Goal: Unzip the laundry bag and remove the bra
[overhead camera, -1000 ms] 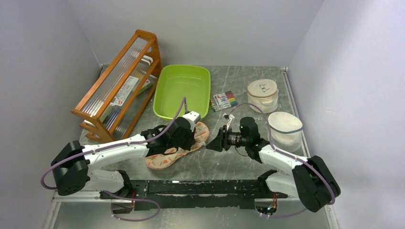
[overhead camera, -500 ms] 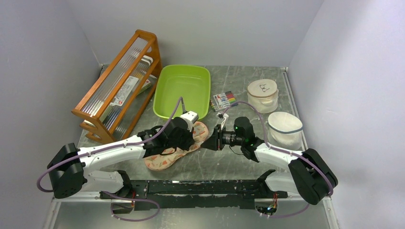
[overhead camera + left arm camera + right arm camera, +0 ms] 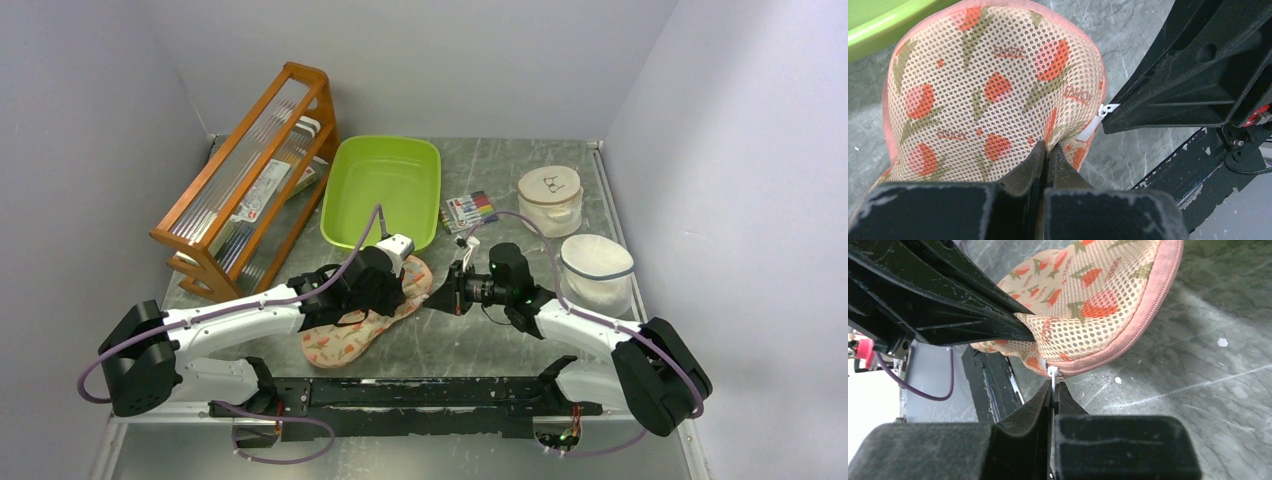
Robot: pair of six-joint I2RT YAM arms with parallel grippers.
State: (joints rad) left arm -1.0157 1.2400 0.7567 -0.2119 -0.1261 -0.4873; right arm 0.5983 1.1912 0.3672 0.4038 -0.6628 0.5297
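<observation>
The laundry bag [image 3: 350, 335] is a cream-peach mesh case with red-green print and pink edging, lying mid-table between the arms. It fills the left wrist view [image 3: 988, 90] and shows in the right wrist view [image 3: 1098, 300]. My left gripper [image 3: 1046, 150] is shut, pinching a fold of the bag's fabric near the zip; in the top view it sits over the bag's right lobe [image 3: 385, 285]. My right gripper [image 3: 1053, 387] is shut on the white zipper pull [image 3: 1052, 374], which also shows in the left wrist view [image 3: 1108, 108], at the bag's right edge [image 3: 440, 293]. The zip looks closed. The bra is hidden.
A green tub [image 3: 382, 190] stands just behind the bag. A wooden rack [image 3: 245, 180] stands at the left. A marker pack [image 3: 470, 211] and two round white lidded tubs [image 3: 550, 197] [image 3: 597, 268] are at the right. The black base rail [image 3: 420, 392] runs along the near edge.
The right gripper has moved left up to the bag's right edge and now grips the zipper pull. The left gripper has stayed on the bag, shifting slightly left.
</observation>
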